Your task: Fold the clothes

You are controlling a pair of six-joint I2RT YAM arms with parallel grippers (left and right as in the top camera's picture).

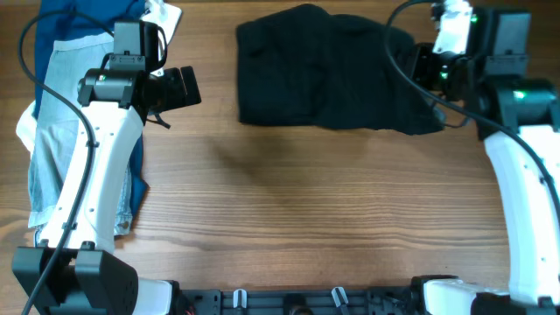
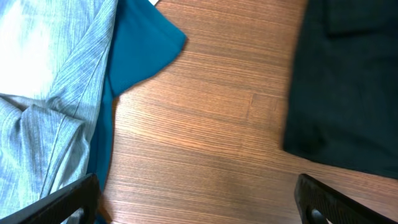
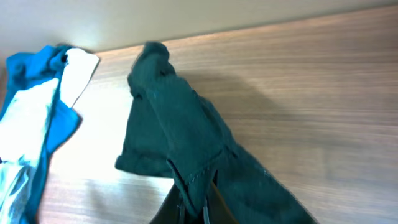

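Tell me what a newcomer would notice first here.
The black shorts are being lifted at far centre, their right edge pinched in the right arm's jaws. At the left edge, pale denim shorts lie on a blue garment, and the left arm's jaws hang open over the wooden table beside them.

Black shorts right edge hidden under right end effector.

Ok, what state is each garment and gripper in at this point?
left gripper: open, empty, over bare table.
right gripper: shut on the black shorts.
black shorts: rumpled, being lifted, not neatly folded, one edge pinched.
pale denim shorts: crumpled, lying on the blue garment, no gripper on them.
blue garment: lying partly under the denim shorts.
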